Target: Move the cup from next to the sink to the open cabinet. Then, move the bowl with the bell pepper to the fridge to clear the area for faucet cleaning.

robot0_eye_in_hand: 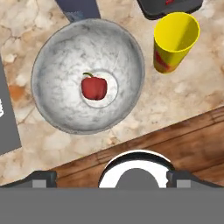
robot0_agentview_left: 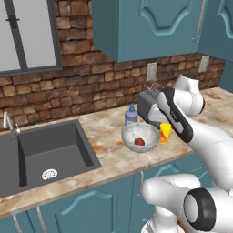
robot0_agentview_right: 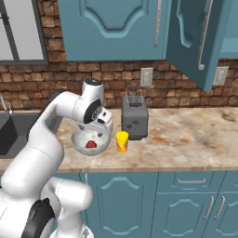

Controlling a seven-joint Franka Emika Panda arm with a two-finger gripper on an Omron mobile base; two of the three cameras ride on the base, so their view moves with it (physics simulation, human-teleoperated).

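White arm (robot0_agentview_left: 182,123) bent forward at the elbow, wrist turned down, tool (robot0_agentview_right: 97,135) pointing downward, jaws spread wide

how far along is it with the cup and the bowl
Nothing looks done yet. The cup stands on the counter beside the bowl, in front of the toaster, and the bell pepper lies in the bowl. The claw is open above them and holds nothing. Left: cup up into the open cabinet, then the bowl to the fridge.
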